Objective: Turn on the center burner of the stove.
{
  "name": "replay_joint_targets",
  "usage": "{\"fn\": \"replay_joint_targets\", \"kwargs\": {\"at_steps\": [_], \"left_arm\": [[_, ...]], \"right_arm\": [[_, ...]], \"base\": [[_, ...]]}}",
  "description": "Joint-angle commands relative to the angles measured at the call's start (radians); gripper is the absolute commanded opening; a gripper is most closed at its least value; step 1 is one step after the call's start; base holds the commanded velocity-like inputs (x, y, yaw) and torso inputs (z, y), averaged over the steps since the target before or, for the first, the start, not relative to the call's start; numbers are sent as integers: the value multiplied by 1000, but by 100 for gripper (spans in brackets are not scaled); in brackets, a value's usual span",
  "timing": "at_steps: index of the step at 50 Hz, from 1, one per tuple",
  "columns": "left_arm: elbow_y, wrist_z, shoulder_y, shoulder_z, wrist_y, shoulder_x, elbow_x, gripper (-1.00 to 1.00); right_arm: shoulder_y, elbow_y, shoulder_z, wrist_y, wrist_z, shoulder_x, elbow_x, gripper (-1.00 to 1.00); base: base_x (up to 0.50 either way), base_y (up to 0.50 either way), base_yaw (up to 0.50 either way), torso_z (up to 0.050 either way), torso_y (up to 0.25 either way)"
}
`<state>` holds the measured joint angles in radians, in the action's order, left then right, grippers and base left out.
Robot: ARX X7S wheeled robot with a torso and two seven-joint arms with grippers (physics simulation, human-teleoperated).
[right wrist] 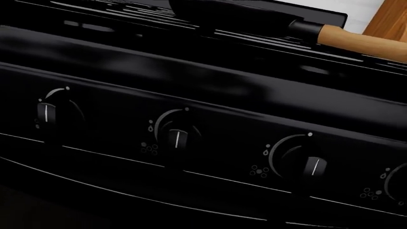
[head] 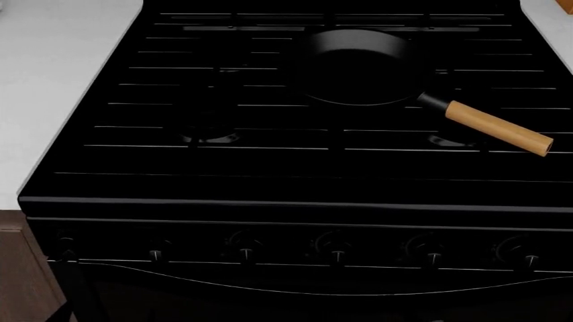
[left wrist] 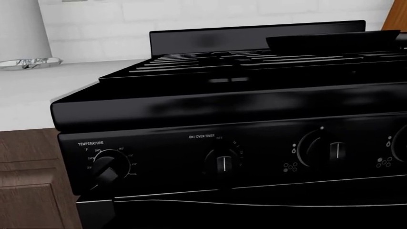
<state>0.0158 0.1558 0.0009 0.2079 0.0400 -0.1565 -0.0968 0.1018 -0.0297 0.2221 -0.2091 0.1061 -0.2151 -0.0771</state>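
Stove (head: 268, 194): wide, glossy black gas range, top covered by black bar grates running back to a low black backguard. Front panel carries six small black knobs in one row (head: 337, 253), each with a white pointer line. Leftmost knob (left wrist: 109, 166) is labelled TEMPERATURE, the next one ON / OVEN TIMER (left wrist: 222, 162). Burner knobs (right wrist: 176, 137) have their pointer lines near vertical beneath flame-size arcs, with dot diagrams beside them.
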Motion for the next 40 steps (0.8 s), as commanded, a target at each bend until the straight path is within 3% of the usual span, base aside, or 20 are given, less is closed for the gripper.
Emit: {"fn": "replay_joint_targets", "kwargs": {"at_steps": [1,17,24,40], "left_arm": [[-14,3,-10,-21,-2,12,-16,100],[-11,9,-14,-5,-21,5,-32,100],[-21,25,-20,1,-21,3,-21,100],[-30,44,-27,14,-27,-5,-15,100]], "right_arm": [[-45,-73,-55,-26,-8,-39,-20,100],[-34,-83,-95,-46,4,-72,-38,100],[9,23,-153,-7,-6,-75,-88,100],[78,176,-143,56,-4,-67,-70,100]], "base": [[0,0,0,0,0],[0,0,0,0,0],[0,0,0,0,0],[0,0,0,0,0]]}}
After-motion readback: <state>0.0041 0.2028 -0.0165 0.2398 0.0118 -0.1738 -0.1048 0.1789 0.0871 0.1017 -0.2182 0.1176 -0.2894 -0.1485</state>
